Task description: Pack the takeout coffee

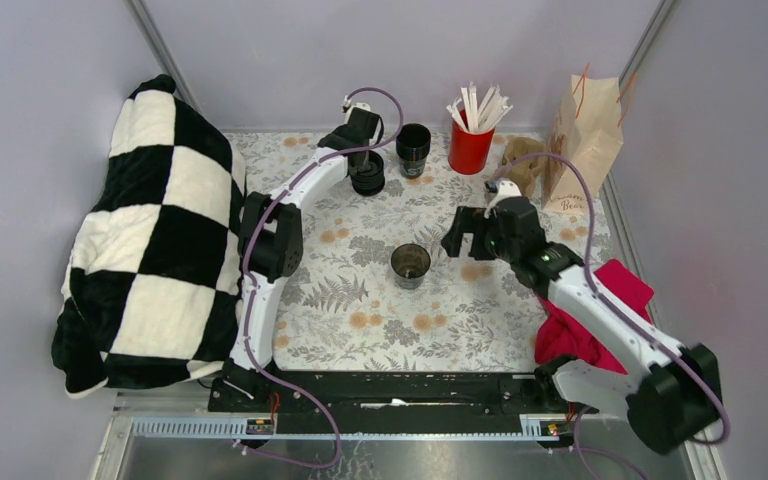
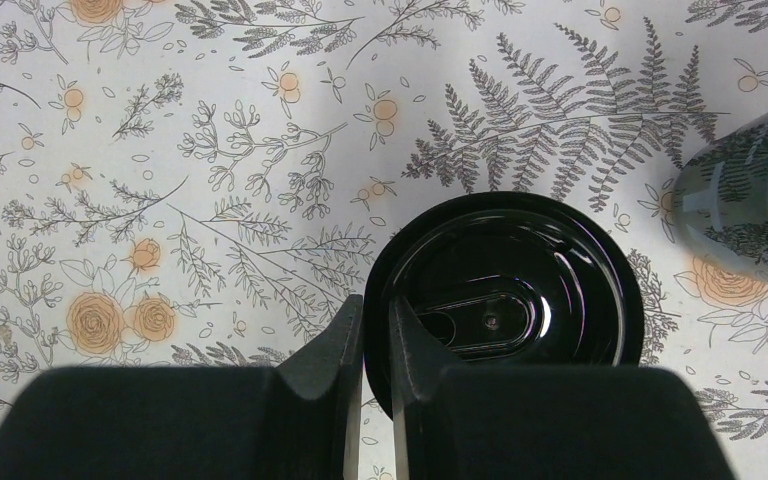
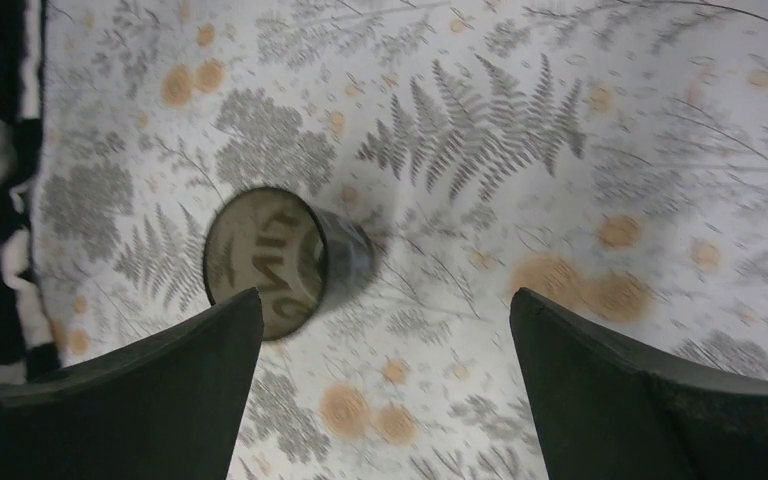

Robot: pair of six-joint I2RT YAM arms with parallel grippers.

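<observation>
Now | left hand (image 2: 375, 312) pinching black lid (image 2: 520, 290) rim | right hand (image 3: 385, 300) wide open

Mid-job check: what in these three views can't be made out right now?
Left wrist view: the left claw covers the lid's near rim, so how deep it bites is hidden; the black cup is cut off by the right edge.
Right wrist view: blur makes the lettering in the open cup unreadable.
Top view: the paper bag's print is too small to read; the left arm hides part of the lid.
</observation>
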